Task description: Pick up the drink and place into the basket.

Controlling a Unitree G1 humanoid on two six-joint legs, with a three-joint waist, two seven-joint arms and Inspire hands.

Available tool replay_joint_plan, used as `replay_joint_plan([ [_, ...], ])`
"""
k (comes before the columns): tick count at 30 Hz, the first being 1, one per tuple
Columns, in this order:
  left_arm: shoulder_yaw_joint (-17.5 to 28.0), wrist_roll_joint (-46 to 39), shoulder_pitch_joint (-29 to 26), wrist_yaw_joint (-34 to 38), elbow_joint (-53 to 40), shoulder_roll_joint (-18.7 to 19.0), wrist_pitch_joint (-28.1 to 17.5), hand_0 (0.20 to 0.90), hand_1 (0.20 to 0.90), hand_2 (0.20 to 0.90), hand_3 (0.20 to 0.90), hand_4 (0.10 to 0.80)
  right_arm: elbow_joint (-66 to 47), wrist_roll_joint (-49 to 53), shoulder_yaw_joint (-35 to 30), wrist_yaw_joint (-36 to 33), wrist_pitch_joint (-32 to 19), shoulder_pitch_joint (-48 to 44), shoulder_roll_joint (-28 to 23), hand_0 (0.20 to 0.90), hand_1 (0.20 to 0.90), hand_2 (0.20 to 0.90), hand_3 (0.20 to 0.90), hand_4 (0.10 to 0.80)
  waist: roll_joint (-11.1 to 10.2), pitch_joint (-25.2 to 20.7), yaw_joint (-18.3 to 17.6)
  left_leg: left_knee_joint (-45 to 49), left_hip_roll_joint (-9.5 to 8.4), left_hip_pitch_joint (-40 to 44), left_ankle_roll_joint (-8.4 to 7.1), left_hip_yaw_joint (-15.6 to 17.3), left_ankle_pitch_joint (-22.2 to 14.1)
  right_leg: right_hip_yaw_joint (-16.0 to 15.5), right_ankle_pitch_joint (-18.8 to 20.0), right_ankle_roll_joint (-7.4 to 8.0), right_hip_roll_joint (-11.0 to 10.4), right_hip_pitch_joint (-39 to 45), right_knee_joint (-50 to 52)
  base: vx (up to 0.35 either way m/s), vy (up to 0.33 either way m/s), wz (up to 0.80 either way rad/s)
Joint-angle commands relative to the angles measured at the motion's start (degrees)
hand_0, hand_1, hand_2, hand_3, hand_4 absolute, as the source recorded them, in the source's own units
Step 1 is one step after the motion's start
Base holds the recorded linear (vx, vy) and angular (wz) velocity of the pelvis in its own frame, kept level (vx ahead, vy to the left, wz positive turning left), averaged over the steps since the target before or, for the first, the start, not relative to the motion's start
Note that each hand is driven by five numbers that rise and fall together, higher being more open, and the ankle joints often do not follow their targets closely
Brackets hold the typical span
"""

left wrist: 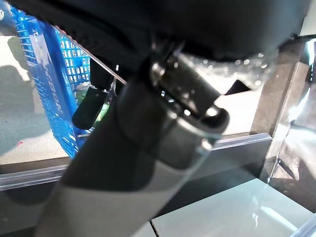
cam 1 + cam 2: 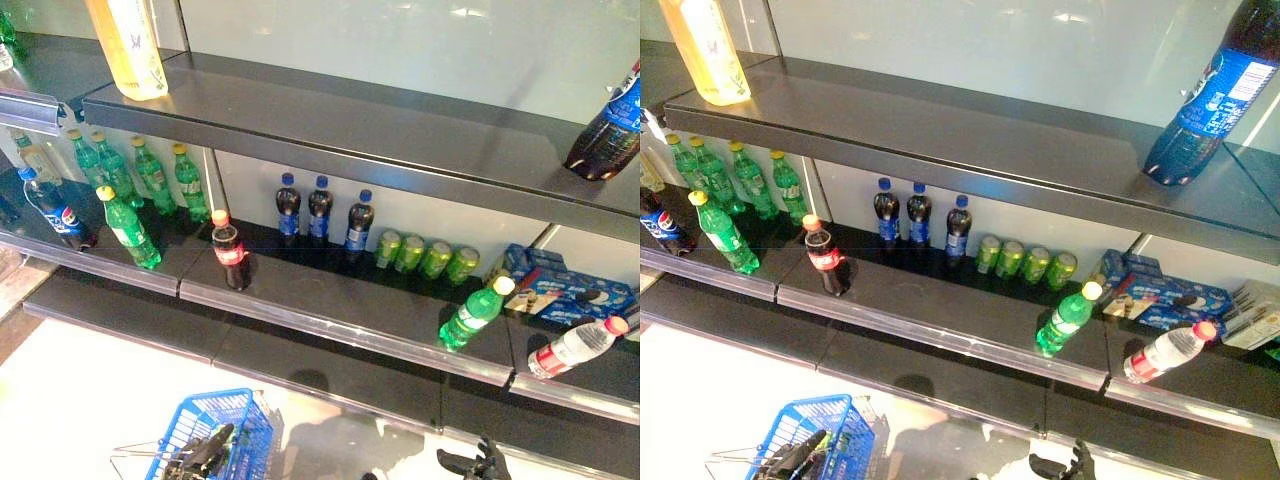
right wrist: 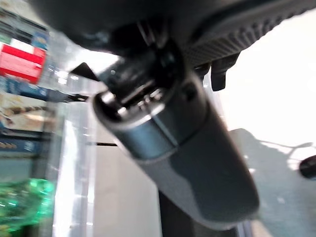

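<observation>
Left eye view: my left hand (image 2: 205, 452) grips the blue basket's (image 2: 232, 415) wire handle low before the shelves.
My right hand (image 2: 478, 464) hangs low, fingers loosely spread, empty; the nearest drink, a green bottle (image 2: 474, 313), stands on the shelf edge above.

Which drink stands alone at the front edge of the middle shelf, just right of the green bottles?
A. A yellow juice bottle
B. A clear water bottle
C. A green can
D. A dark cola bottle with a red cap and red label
D: the cola bottle with its red cap and label stands upright alone at the front of the middle shelf.
</observation>
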Motion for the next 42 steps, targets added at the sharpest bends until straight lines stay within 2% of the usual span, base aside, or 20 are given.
replay_joint_plan([
  [1, 1.9, 3.1, -6.4, -3.4, -2.5, 6.3, -9.3, 0.300, 0.300, 0.300, 0.200, 0.100, 0.3, -3.6, 1.8, 2.5, -1.6, -1.4, -6.3, 0.900, 0.900, 0.900, 0.900, 0.800, 4.6, -1.8, 1.5, 0.8, -0.12, -0.4, 0.46, -2.1, -0.5, -3.3, -3.4, -0.33, -0.5, 2.6, 5.0, 0.011, -0.145, 0.01],
  [5, 1.6, 2.5, -5.9, -3.3, -3.0, 5.6, -9.3, 0.300, 0.300, 0.300, 0.200, 0.100, 0.1, -5.3, 4.4, 5.9, -0.4, -1.9, -6.0, 0.900, 0.900, 0.900, 0.900, 0.800, 4.2, -0.8, 2.9, 1.8, 0.93, -1.2, -0.59, -2.9, 0.2, -4.6, -3.7, -1.27, 0.4, 2.8, 4.7, -0.016, -0.155, -0.02],
  [9, 0.6, 2.0, -5.9, -3.3, -4.5, 3.8, -9.2, 0.300, 0.300, 0.300, 0.200, 0.100, -1.2, -7.8, 8.0, 6.9, 0.2, -3.2, -5.8, 0.900, 0.900, 0.900, 0.900, 0.800, 3.7, 1.1, 5.1, 5.8, 1.63, -5.0, -2.46, -5.2, 1.3, -6.6, -3.7, -2.53, 1.1, 2.5, 4.4, -0.079, -0.166, 0.16],
  [12, -1.0, 0.7, -6.6, -3.1, -6.2, 2.5, -8.8, 0.300, 0.300, 0.300, 0.200, 0.100, -2.3, -8.2, 10.5, 6.2, 1.1, -4.8, -6.4, 0.900, 0.900, 0.900, 0.900, 0.800, 4.7, 3.3, 7.1, 6.8, 2.92, -10.3, -4.32, -6.1, 6.5, -8.7, -3.8, -3.00, 1.9, 2.0, 4.3, -0.147, -0.077, 0.41],
  [13, -1.5, 0.7, -6.7, -3.4, -6.7, 2.1, -8.7, 0.300, 0.300, 0.300, 0.200, 0.100, -2.0, -7.9, 10.8, 5.7, 0.9, -5.4, -6.6, 0.900, 0.900, 0.900, 0.900, 0.800, 5.1, 4.1, 7.6, 6.3, 3.45, -11.6, -4.73, -5.2, 8.0, -9.6, -4.1, -3.05, 2.2, 2.1, 4.4, -0.169, -0.056, 0.44],
  [15, -2.3, 2.2, -7.0, -4.2, -6.9, 1.9, -8.1, 0.300, 0.300, 0.300, 0.200, 0.100, -1.3, -6.5, 10.6, 4.5, 0.5, -5.4, -6.6, 0.900, 0.900, 0.900, 0.900, 0.800, 5.5, 5.3, 7.5, 5.1, 5.23, -12.9, -5.36, 1.8, 9.9, -12.9, -4.8, -3.11, 2.3, 2.9, 4.6, -0.141, -0.053, 0.78],
  [16, -2.3, 2.8, -7.3, -4.7, -6.5, 1.9, -7.9, 0.300, 0.300, 0.300, 0.200, 0.100, -1.0, -6.0, 10.3, 4.2, 0.4, -5.1, -6.6, 0.900, 0.900, 0.900, 0.900, 0.800, 5.5, 5.3, 7.2, 5.0, 5.42, -13.0, -5.36, 4.3, 10.1, -14.3, -5.0, -3.12, 2.3, 3.3, 4.5, -0.089, -0.039, 1.29],
  [17, -2.4, 3.7, -7.7, -5.4, -5.5, 1.9, -7.7, 0.300, 0.300, 0.300, 0.200, 0.100, -0.5, -6.1, 9.8, 4.3, 0.0, -4.4, -6.6, 0.900, 0.900, 0.900, 0.900, 0.800, 5.3, 5.2, 6.5, 5.2, 5.41, -12.9, -5.13, 9.2, 9.9, -16.8, -4.9, -3.07, 2.0, 3.9, 4.1, -0.048, -0.013, 1.17],
  [18, -2.4, 3.5, -7.7, -5.3, -5.2, 1.9, -7.7, 0.300, 0.300, 0.300, 0.200, 0.100, -0.4, -6.5, 9.6, 4.4, -0.1, -4.3, -6.7, 0.900, 0.900, 0.900, 0.900, 0.800, 5.3, 5.1, 6.3, 5.4, 5.36, -12.9, -5.05, 10.0, 9.7, -17.3, -4.9, -3.05, 2.0, 4.0, 4.0, 0.039, 0.001, 1.09],
  [19, -2.5, 3.5, -8.1, -5.3, -4.1, 2.1, -7.2, 0.300, 0.300, 0.300, 0.200, 0.100, 0.0, -7.9, 9.2, 4.9, -0.5, -3.3, -6.9, 0.900, 0.900, 0.900, 0.900, 0.800, 4.7, 4.5, 5.3, 7.0, 4.22, -12.0, -4.92, 13.9, 7.2, -18.9, -5.6, -2.82, 1.5, 4.8, 3.8, 0.082, 0.029, 1.03],
  [21, -2.0, 3.8, -7.8, -5.9, -2.2, 2.3, -7.2, 0.300, 0.300, 0.300, 0.200, 0.100, 0.5, -9.4, 8.7, 5.1, -1.1, -2.3, -7.1, 0.900, 0.900, 0.900, 0.900, 0.800, 4.3, 3.9, 4.9, 8.6, 2.64, -11.9, -3.67, 16.3, 4.9, -20.2, -5.6, -2.81, 1.2, 5.0, 4.3, 0.096, 0.092, 1.23],
  [23, -1.6, 3.6, -7.3, -6.1, -1.4, 2.4, -7.5, 0.300, 0.300, 0.300, 0.200, 0.100, 0.6, -10.5, 8.5, 5.2, -1.2, -2.1, -7.2, 0.900, 0.900, 0.900, 0.900, 0.800, 4.1, 3.5, 5.0, 7.1, 1.56, -11.2, -3.09, 16.0, 4.3, -20.3, -5.5, -2.40, 1.1, 5.2, 4.2, 0.125, 0.144, 0.78],
  [24, -1.2, 3.7, -6.1, -6.7, -0.5, 2.4, -8.4, 0.300, 0.300, 0.300, 0.200, 0.100, 0.7, -11.0, 8.2, 5.6, -1.5, -1.8, -7.2, 0.900, 0.900, 0.900, 0.900, 0.800, 4.2, 3.1, 5.6, 5.0, 0.33, -10.5, -2.78, 14.3, 4.4, -19.7, -5.7, -2.12, 1.3, 5.6, 4.1, 0.154, 0.142, 0.41],
  [32, 0.0, 5.2, -3.7, -7.8, 0.2, 3.4, -8.4, 0.300, 0.300, 0.300, 0.200, 0.100, -1.8, -12.4, 8.6, 7.1, -2.4, -0.7, -5.4, 0.900, 0.900, 0.900, 0.900, 0.800, 2.7, 0.9, 8.2, 0.2, -2.40, -6.0, 0.25, 8.7, 2.5, -20.3, -6.5, -0.74, 0.8, 5.8, 5.9, 0.150, 0.134, 0.34],
  [36, -0.4, 4.8, -4.4, -7.5, -1.2, 3.7, -7.9, 0.300, 0.300, 0.300, 0.200, 0.100, -2.7, -12.3, 9.4, 6.7, -1.3, -1.9, -4.8, 0.900, 0.900, 0.900, 0.900, 0.800, 1.7, 0.7, 8.9, 0.0, -4.12, -5.1, 2.10, 7.1, 1.2, -19.9, -4.4, 1.60, -1.6, 4.0, 10.3, 0.098, 0.154, 0.11],
  [37, -0.5, 4.7, -4.8, -7.5, -1.5, 3.8, -7.7, 0.300, 0.300, 0.300, 0.200, 0.100, -2.8, -12.2, 9.4, 6.6, -1.1, -2.2, -4.7, 0.900, 0.900, 0.900, 0.900, 0.800, 1.8, 0.9, 9.0, 0.0, -4.25, -5.6, 2.87, 7.7, 2.2, -20.6, -3.1, 1.36, -2.0, 3.3, 11.4, 0.022, 0.167, 0.22],
  [38, -0.8, 4.7, -5.3, -7.4, -1.9, 4.0, -7.4, 0.300, 0.300, 0.300, 0.200, 0.100, -2.8, -12.0, 9.6, 6.4, -0.8, -2.7, -4.5, 0.900, 0.900, 0.900, 0.900, 0.800, 1.6, 0.9, 9.1, 0.0, -4.71, -5.4, 3.43, 7.4, 1.9, -20.2, -2.2, 1.79, -3.0, 2.6, 13.8, -0.003, 0.134, 0.16],
  [39, -0.9, 4.7, -5.4, -7.4, -2.0, 4.1, -7.4, 0.300, 0.300, 0.300, 0.200, 0.100, -2.8, -12.0, 9.6, 6.3, -0.8, -2.8, -4.4, 0.900, 0.900, 0.900, 0.900, 0.800, 1.5, 1.0, 9.1, 0.0, -4.84, -5.4, 3.57, 7.3, 1.9, -20.1, -2.1, 1.92, -3.2, 2.4, 14.4, 0.087, 0.183, 0.12],
  [40, -1.3, 4.8, -6.1, -7.0, -2.8, 4.2, -6.9, 0.300, 0.300, 0.300, 0.200, 0.100, -3.0, -11.5, 9.6, 6.2, -0.4, -3.3, -4.3, 0.900, 0.900, 0.900, 0.900, 0.800, 1.5, 1.1, 9.1, 0.0, -5.57, -5.2, 4.47, 6.8, 1.6, -19.0, -0.1, 2.63, -4.8, 0.9, 19.4, 0.080, 0.204, 0.20],
  [42, -2.3, 5.0, -7.3, -6.0, -4.2, 4.3, -6.2, 0.300, 0.300, 0.300, 0.200, 0.100, -3.5, -10.6, 9.9, 5.9, 0.0, -3.7, -3.8, 0.900, 0.900, 0.900, 0.900, 0.800, 1.9, 2.0, 8.4, 0.0, -6.59, -4.6, 6.18, 4.9, 1.0, -14.9, 5.1, 4.30, -7.1, -4.2, 31.5, 0.083, 0.228, 0.41],
])
